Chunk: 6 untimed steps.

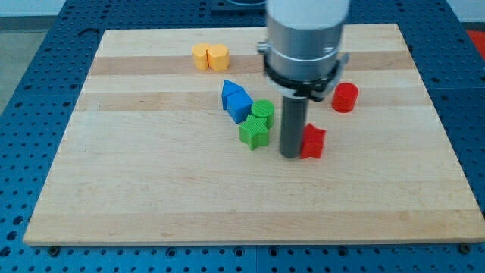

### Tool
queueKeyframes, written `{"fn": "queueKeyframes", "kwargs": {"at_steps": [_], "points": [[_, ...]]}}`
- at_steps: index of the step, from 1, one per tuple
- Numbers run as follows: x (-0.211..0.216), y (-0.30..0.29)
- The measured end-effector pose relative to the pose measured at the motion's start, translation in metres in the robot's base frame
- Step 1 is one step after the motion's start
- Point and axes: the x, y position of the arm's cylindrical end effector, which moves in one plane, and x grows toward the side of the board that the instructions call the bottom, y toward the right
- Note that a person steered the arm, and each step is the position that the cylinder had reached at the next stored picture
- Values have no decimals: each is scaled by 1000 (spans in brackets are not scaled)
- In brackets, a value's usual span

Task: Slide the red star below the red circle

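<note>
The red star [313, 142] lies right of the board's middle. The red circle [345, 98] stands up and to the right of it, with a gap between them. My tip [291, 155] rests on the board right against the star's left side. The rod and the grey arm body above it hide the board behind them.
A green star [255, 133] lies left of my tip, with a green circle [263, 111] just above it. Two blue blocks [236, 101] sit left of the green circle. Two yellow blocks [210, 57] stand near the view's top. The wooden board [151, 189] ends at blue perforated table.
</note>
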Motion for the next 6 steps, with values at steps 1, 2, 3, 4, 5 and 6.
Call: {"fn": "queueKeyframes", "kwargs": {"at_steps": [1, 2, 3, 4, 5, 6], "points": [[-19, 34], [-21, 43], [0, 43], [12, 62], [3, 101], [-25, 109]]}}
